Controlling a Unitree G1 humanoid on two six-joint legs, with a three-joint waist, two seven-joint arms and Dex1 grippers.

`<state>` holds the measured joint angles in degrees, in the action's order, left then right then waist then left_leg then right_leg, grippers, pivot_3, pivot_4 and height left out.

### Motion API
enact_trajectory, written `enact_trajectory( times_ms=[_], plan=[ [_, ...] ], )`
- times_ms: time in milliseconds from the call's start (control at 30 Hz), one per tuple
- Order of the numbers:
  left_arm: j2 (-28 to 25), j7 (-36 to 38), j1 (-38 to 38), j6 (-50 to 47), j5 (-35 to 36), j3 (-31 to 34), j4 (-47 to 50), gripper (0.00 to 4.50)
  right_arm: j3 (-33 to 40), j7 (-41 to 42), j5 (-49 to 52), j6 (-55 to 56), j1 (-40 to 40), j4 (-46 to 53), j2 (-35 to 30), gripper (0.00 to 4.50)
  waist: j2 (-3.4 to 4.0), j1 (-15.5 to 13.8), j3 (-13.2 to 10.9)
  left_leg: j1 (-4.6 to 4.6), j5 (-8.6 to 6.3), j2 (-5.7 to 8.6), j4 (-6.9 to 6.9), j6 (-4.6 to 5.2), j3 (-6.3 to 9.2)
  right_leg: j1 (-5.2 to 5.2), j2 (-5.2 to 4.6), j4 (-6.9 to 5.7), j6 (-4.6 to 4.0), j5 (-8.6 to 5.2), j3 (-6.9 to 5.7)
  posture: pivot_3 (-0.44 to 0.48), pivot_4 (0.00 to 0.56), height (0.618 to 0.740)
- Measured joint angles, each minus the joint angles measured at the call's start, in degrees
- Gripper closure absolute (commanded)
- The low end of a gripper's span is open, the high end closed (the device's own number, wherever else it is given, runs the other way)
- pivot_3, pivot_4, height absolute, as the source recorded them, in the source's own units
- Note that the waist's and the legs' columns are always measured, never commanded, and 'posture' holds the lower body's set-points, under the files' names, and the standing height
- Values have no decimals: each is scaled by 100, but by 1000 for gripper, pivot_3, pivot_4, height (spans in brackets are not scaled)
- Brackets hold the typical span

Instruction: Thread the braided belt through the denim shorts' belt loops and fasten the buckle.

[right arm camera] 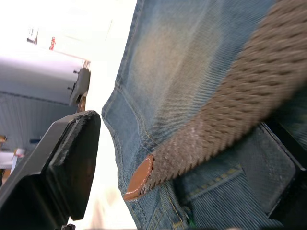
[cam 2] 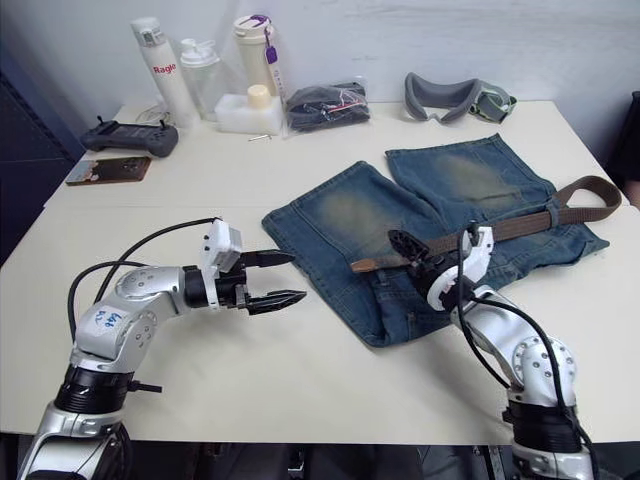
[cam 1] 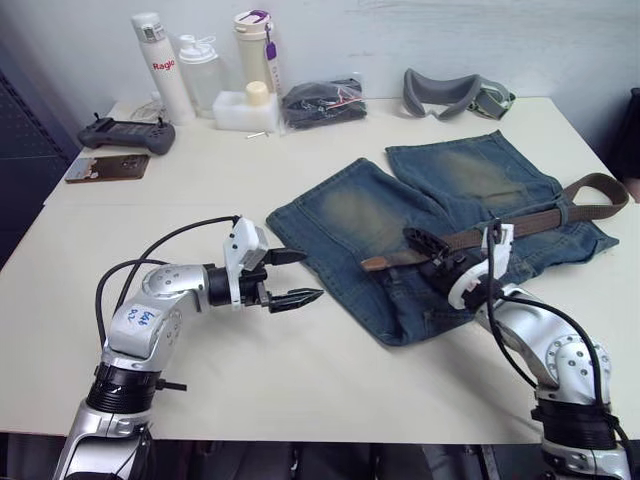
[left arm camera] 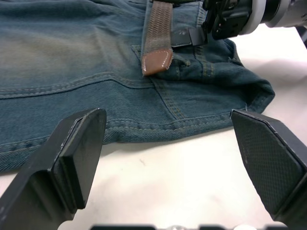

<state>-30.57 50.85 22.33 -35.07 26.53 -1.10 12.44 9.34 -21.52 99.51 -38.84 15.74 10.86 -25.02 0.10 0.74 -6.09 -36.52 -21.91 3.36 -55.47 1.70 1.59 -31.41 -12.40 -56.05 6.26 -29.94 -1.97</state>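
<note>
1. The denim shorts [cam 1: 400,215] are showing faded blue with yellowish-tan patches on both legs.
2. The braided belt [cam 1: 520,220] is showing an olive-brown weave, ending in a reddish-brown leather tip [left arm camera: 156,61] with pale stitching.
3. The left gripper [cam 1: 288,277] is showing black fingers.
4. The table [cam 1: 300,360] is looking cream-white.

Left pincer [cam 1: 293,279] points right, fingers spread wide apart. Right pincer [cam 1: 432,252] reaches over the shorts with its fingers parted too.

Braided belt [cam 1: 520,222] lies across denim shorts [cam 1: 440,225]; left pincer [cam 1: 297,277] open beside them.
</note>
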Motion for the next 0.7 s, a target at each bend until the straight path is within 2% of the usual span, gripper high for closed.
enact_trajectory(
  times_ms=[67,100,267,500,700],
  plan=[
    [-57,-40,-45,0,3,19,45,0,-4,62,-101,-58,5,-94,56,1381,0,1,0,1,0,4,3,0,0,-1,1,-4,0,0,10,0,150,627],
    [-87,-68,-65,0,7,47,54,0,1,139,-229,-106,-8,-126,52,2017,0,2,0,1,0,7,4,0,0,-3,2,-4,0,0,16,0,150,627],
    [-95,-155,-103,5,19,91,71,0,265,769,-747,-173,-84,-69,-244,4436,0,-7,0,8,0,30,12,1,0,-2,9,-1,1,0,64,0,150,627],
    [16,-128,30,120,12,20,-44,0,949,1352,-922,-377,-39,-43,-889,4436,1,-52,-1,6,-1,34,11,3,-1,0,6,6,1,0,72,0,150,627],
    [20,-41,191,203,-14,-66,-213,0,988,1535,-1026,-616,-73,-44,-836,4436,0,-40,-1,7,0,31,14,1,-1,-1,5,8,0,0,72,0,150,627]
  ],
)
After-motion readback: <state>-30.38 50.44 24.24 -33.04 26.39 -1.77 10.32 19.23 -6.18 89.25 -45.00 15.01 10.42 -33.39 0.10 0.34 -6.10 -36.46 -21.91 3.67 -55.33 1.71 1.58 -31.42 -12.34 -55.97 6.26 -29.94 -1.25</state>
